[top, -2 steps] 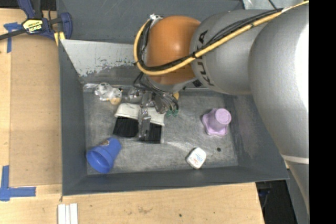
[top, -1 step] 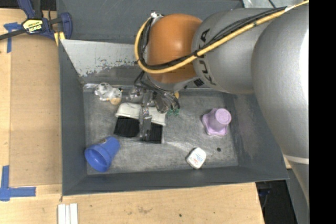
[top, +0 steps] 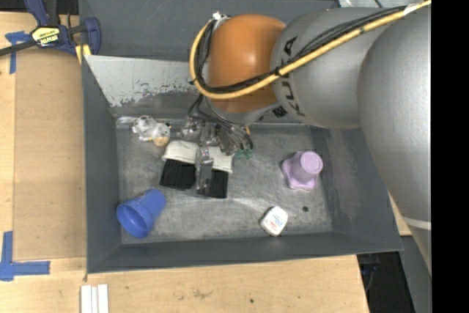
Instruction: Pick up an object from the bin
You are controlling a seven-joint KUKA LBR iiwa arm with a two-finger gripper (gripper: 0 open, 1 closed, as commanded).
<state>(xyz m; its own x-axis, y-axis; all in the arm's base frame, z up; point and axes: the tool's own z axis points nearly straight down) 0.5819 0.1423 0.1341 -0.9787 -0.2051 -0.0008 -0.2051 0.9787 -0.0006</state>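
Camera view: I find the arm [top: 344, 62] reaching into the bin [top: 101, 179] from the right, its orange cover [top: 245, 59] above the back half of the floor. The gripper [top: 199, 166] hangs below that cover, low over the floor and left of centre. Whether it is released or clenched I cannot tell; the wrist hides its upper part, and I see nothing plainly gripped. Right at the gripper are two blocks [top: 176, 174], each white above and black below, side by side with a narrow grey piece between them. I cannot tell whether they are loose, brush-like things or part of the tool, so I record them as doubtful. If loose, they are the nearest pick. They lie straight beneath the gripper, the pair lined from upper left to lower right, each block's length running toward the front wall. Other things noted: a clear wrap [top: 150, 130] near the gripper, up and to its left, by the back wall. A blue cup [top: 141, 213] lies on its side at the front left, well apart. A purple piece [top: 302, 170] sits well apart to the right, and a white cap [top: 274, 220] rests near the front wall, right of centre. In my judgement the pick is not yet made. The coming move turns on a straight descent, with the closing line set across the blocks' short side.
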